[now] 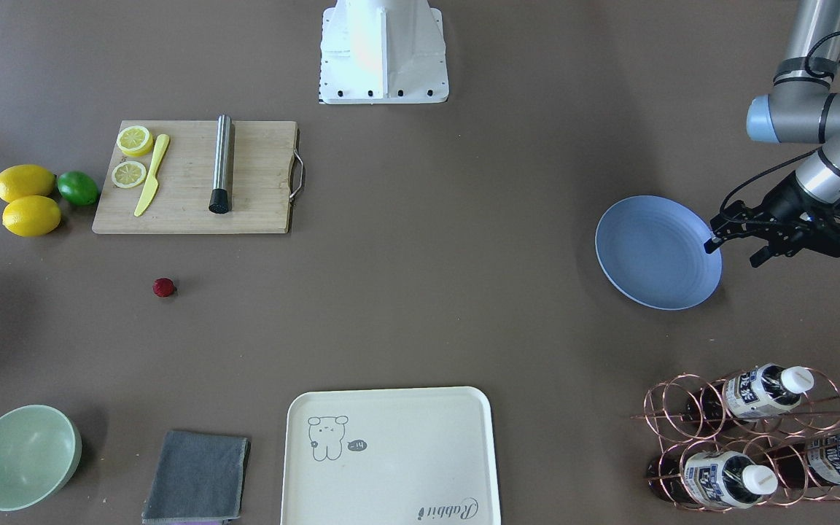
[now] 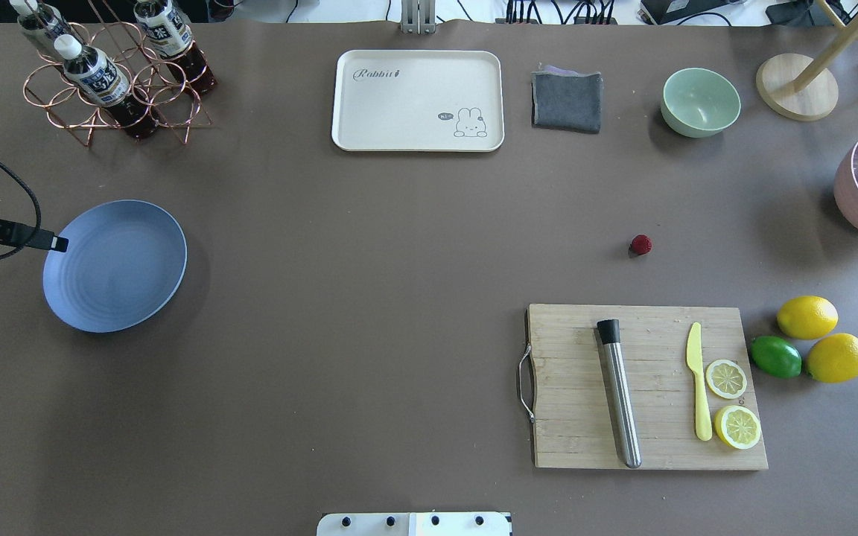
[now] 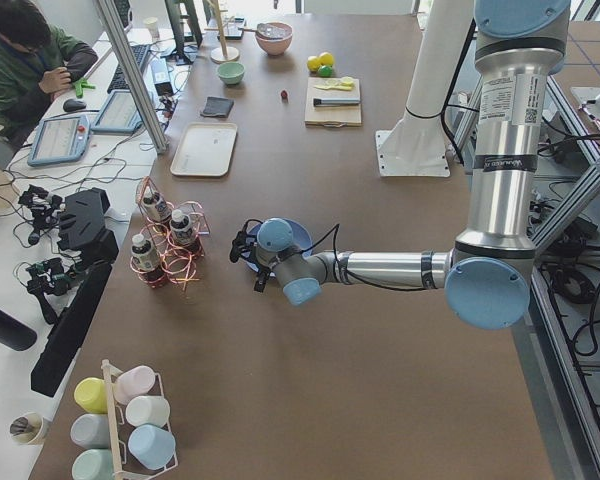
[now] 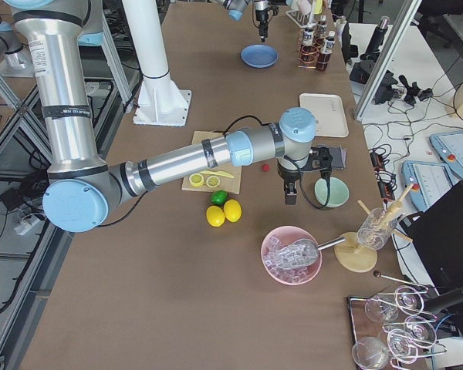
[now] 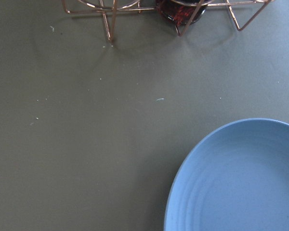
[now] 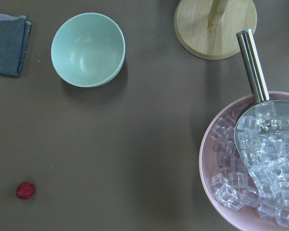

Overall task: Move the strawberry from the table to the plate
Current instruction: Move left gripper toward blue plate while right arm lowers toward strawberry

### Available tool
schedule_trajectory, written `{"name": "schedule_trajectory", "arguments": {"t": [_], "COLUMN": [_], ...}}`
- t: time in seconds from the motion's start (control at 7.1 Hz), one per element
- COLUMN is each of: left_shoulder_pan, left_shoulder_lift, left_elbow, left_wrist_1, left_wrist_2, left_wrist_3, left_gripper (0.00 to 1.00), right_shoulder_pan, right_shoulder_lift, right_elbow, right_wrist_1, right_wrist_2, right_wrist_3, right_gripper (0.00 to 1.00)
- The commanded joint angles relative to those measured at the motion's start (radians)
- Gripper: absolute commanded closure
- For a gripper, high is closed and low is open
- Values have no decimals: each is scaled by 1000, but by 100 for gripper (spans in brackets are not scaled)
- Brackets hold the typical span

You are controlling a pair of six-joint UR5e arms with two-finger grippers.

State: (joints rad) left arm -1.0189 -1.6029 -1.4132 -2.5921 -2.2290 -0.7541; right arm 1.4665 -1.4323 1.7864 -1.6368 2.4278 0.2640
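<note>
The strawberry [image 2: 641, 244] lies bare on the table [image 2: 399, 298], in its right half. It sits a little past the far edge of the cutting board [image 2: 645, 387], apart from it, and well short of the green bowl [image 2: 700, 102]. Nothing touches it.

My right gripper [image 4: 291, 193] hangs above the table between the green bowl and the pink bowl of ice [image 6: 260, 163]. It shows only in the side view, so I cannot tell whether its fingers are apart or together. My right wrist camera has the berry low in its left corner, so I judge I am not yet over it.

First I should slide across until the berry sits in the middle of that view, then come straight down. The fingers should be spread clearly wider than the berry and stop just clear of the table. The berry is tiny and round and will likely roll if one finger nudges it first, so both should close on it together, and softly.

The plate [image 2: 116, 283] is empty near the table's left edge, a long carry away. My left gripper [image 1: 735, 251] hangs at its rim with its fingers apart, holding nothing. It probably ought to make room before I bring the berry over.
</note>
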Motion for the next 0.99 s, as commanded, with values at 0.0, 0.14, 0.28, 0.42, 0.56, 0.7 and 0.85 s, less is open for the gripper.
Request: {"name": "schedule_trajectory", "arguments": {"t": [0.0,0.14,0.28,0.42,0.56,0.7,0.85], "left_shoulder_pan": [60,74,76,76,76,76,68], "left_shoulder_lift": [-11,-9,-8,-6,-2,1,-2], "left_elbow": [14,19,34,43,42,36,31], "left_wrist_1": [0,-17,-49,-72,-77,-77,-69], "left_wrist_2": [46,46,46,46,40,37,-1], "left_wrist_3": [1,1,2,2,1,2,1], "left_gripper": [3,25,38,42,61,100,100], "right_shoulder_pan": [-3,-3,-3,-3,-2,-2,-2], "right_shoulder_lift": [1,3,3,1,1,0,0], "right_elbow": [10,13,19,19,19,19,19], "right_wrist_1": [0,0,0,0,0,0,0], "right_wrist_2": [0,0,-1,-1,-1,-1,-1], "right_wrist_3": [3,3,7,8,8,9,17], "right_gripper": [0,0,0,0,0,0,0]}}
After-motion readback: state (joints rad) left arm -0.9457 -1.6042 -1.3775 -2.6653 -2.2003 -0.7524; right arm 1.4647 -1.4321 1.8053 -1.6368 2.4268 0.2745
